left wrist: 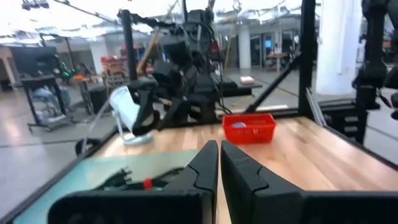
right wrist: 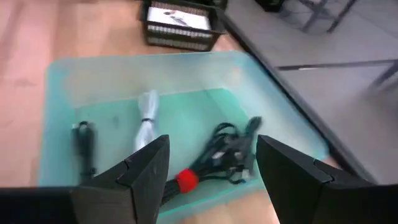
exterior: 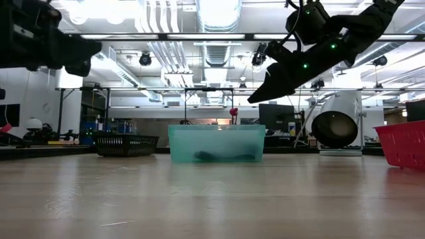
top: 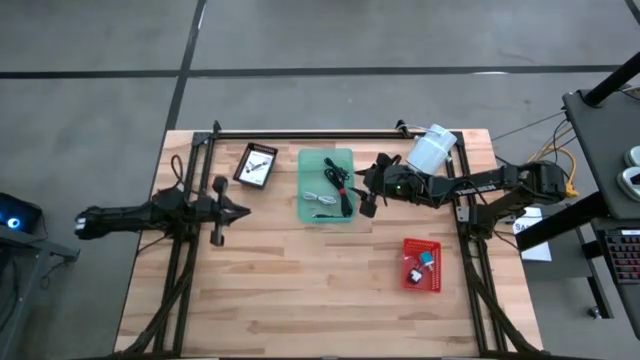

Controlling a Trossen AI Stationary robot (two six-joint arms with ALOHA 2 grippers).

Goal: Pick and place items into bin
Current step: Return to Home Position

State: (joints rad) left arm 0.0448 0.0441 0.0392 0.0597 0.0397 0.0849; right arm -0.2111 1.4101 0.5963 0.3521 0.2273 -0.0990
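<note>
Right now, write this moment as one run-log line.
left gripper: shut, empty, waiting at left | right gripper: open, empty, raised by teal bin edge | cables: inside teal bin

Grey floor [top: 100, 60] — bright ceiling lights [exterior: 106, 8]

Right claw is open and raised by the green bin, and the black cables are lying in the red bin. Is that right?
No. The black cables lie in the green bin, not the red bin, as the right wrist view shows. The right claw is open and raised by the green bin.
</note>
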